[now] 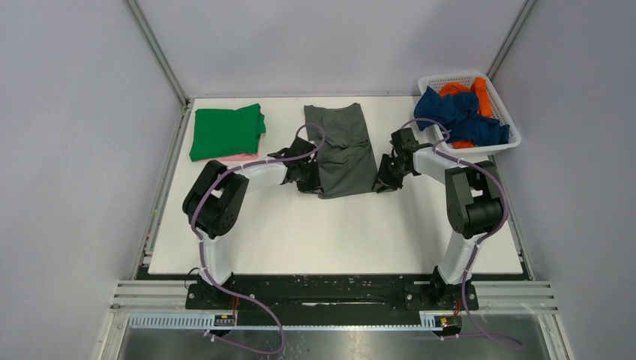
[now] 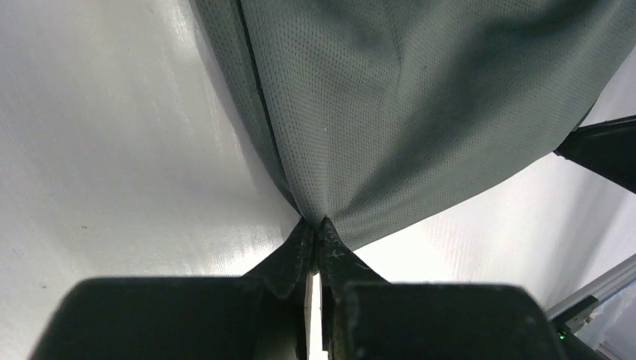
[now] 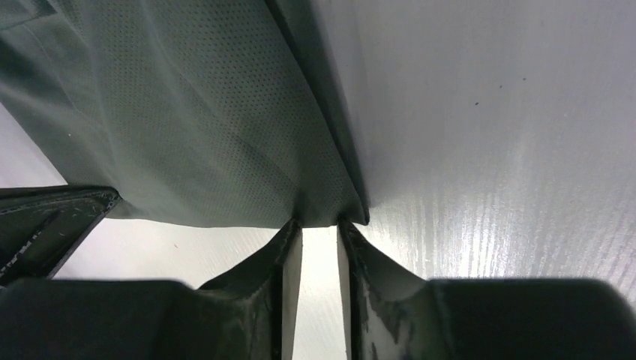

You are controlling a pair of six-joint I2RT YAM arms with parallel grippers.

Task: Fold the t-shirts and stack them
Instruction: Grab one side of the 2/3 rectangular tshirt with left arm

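Two shirts lie folded at the far left of the worktop (image 1: 337,232), a green shirt (image 1: 225,131) on top of a pink shirt (image 1: 238,157). My left claw (image 2: 315,225) is clenched on the near left corner of the grey shirt (image 1: 341,150). That shirt lies mid-worktop, its long axis running from the far edge toward me, with the near end leaning a little right. I cannot tell which end is the collar. My right claw (image 3: 319,225) sits at the near right corner with a slim gap between its fingers, and I cannot tell whether it has the hem. I'd confirm that bite first. Then I'd lift both corners level and carry them together to the far end, so the fold lands square. A blue shirt (image 1: 450,109) and an orange shirt (image 1: 484,97) lie in the basket (image 1: 450,78) at far right.
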